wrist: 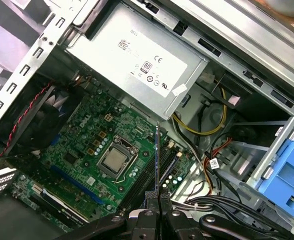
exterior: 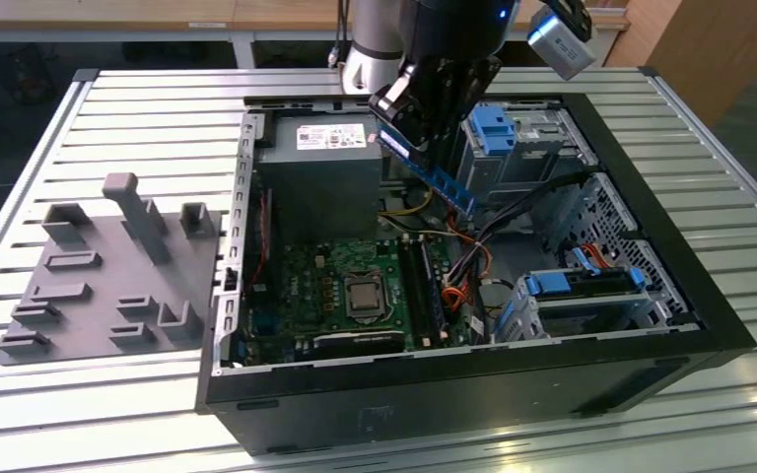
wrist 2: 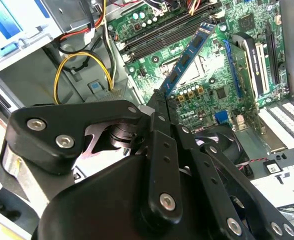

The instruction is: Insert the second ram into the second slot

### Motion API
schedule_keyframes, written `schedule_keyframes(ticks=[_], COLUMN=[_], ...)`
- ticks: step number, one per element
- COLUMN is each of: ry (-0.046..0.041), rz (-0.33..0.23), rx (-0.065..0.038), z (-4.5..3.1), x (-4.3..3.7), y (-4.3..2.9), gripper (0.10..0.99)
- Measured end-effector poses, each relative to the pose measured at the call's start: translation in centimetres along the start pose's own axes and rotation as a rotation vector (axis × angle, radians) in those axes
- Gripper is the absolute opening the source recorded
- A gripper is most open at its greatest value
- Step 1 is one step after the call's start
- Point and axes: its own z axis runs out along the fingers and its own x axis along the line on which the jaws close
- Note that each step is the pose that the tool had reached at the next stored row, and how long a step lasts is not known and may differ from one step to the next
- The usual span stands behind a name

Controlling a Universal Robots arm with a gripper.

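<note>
The second ram point(exterior: 438, 177) is a thin blue stick held tilted in the air above the open computer case, its lower end pointing down toward the motherboard point(exterior: 339, 296). My gripper point(exterior: 398, 126) is shut on it near its middle. In the second wrist view the ram point(wrist 2: 189, 55) reaches out from the black fingers point(wrist 2: 162, 150) over the green board, apart from the dark memory slots point(wrist 2: 167, 32). The first wrist view shows the ram point(wrist: 157, 155) edge-on, above the slots point(wrist: 171, 165) beside the processor socket point(wrist: 114, 160). I cannot tell whether any slot is filled.
The black case point(exterior: 484, 394) lies open on a slatted metal table point(exterior: 115, 118). Inside are a grey power supply point(exterior: 319, 168), loose cables point(exterior: 464, 266) and blue drive-bay clips point(exterior: 497, 128). A grey fixture plate point(exterior: 103, 286) sits at the exterior view's left.
</note>
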Motion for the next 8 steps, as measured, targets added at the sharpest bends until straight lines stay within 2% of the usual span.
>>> schedule_keyframes(ticks=[8], ry=[-0.0016], rz=[0.047], rx=[0.000], z=[0.00], x=[0.00], y=[0.00], gripper=[0.129])
